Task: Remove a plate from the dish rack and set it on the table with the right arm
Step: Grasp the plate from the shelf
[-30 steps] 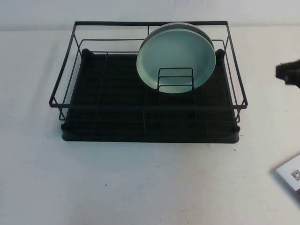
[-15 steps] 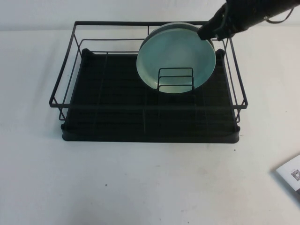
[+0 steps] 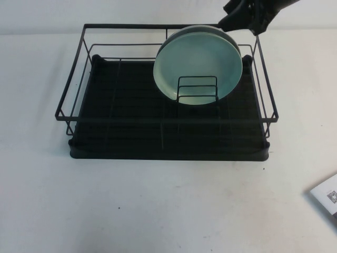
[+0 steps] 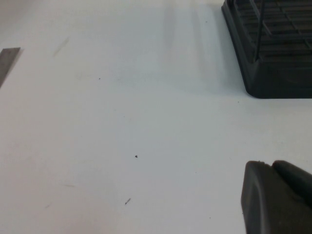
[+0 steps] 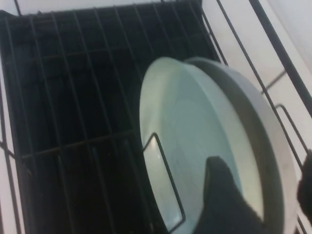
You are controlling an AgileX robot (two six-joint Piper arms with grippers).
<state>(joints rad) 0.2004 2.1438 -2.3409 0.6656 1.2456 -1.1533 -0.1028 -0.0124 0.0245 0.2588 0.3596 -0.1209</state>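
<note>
Plate (image 3: 198,63) sits upright in the little holder inside the dish rack (image 3: 79,79), a paler plate (image 5: 253,117) right behind it. My left gripper (image 4: 278,197) hovers low over the table (image 3: 158,205), its fingers shut. Right gripper (image 3: 243,17) hangs over the plate's top edge, fingers spread, holding nothing.

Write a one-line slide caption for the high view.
Right gripper hovers above the top edge of the mint-green plate standing in the black dish rack; left gripper out of this view.

right gripper (image 3: 227,22): cut by top edge | left gripper (image 4: 278,197): out of view
</note>
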